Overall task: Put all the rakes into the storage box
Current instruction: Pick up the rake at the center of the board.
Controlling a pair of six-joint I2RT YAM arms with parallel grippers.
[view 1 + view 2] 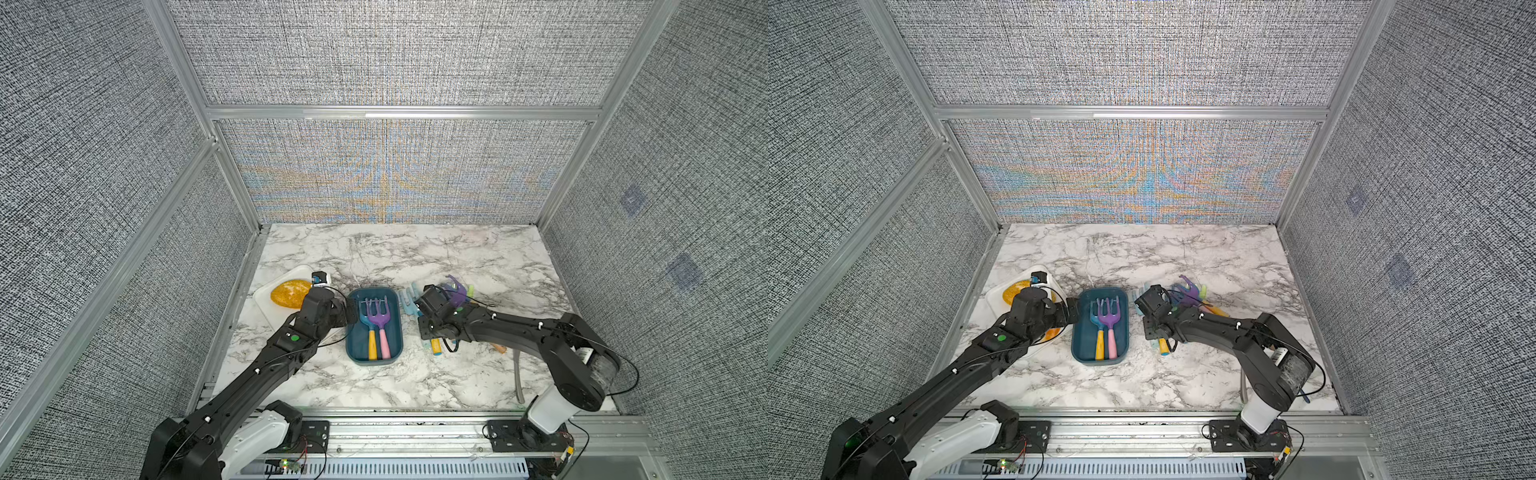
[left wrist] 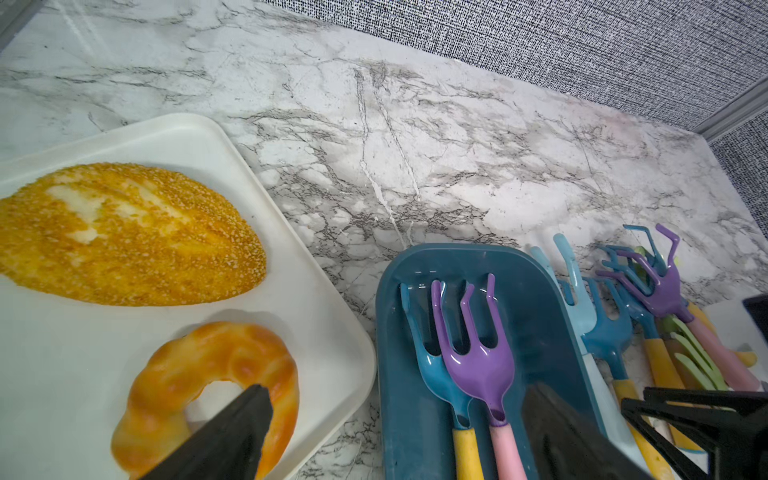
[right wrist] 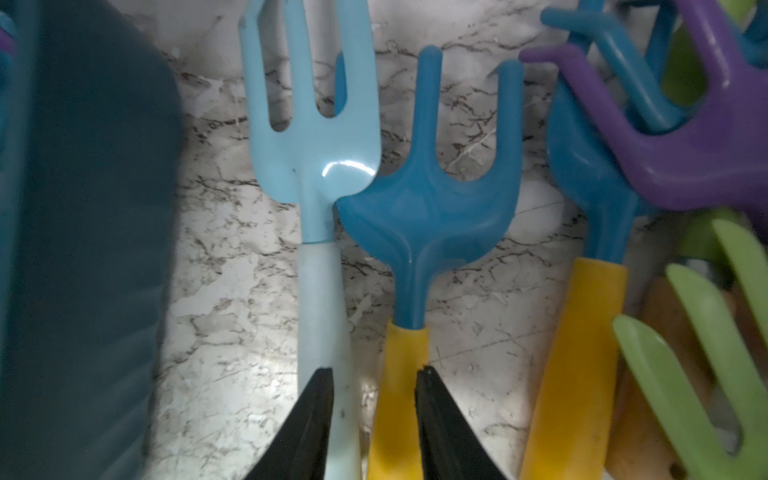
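On the marble counter (image 1: 415, 257), the storage box (image 1: 374, 361) sits between the two arms. Two rakes lie side by side in it: a teal rake (image 1: 365, 322) with a yellow handle and a purple rake (image 1: 379, 319) with a pink one. Just beside the box, on the right arm's side, more rakes lie in a loose pile. The right end effector (image 3: 374, 374) is low over this pile, its fingers narrowly apart about the yellow handle of a blue rake (image 3: 428, 208), next to a pale blue rake (image 3: 316, 145); whether they pinch it I cannot tell. The left end effector (image 2: 397, 388) hangs spread wide, one finger over a bread ring (image 2: 216, 361) on the white tray (image 2: 291, 249), the other over the box
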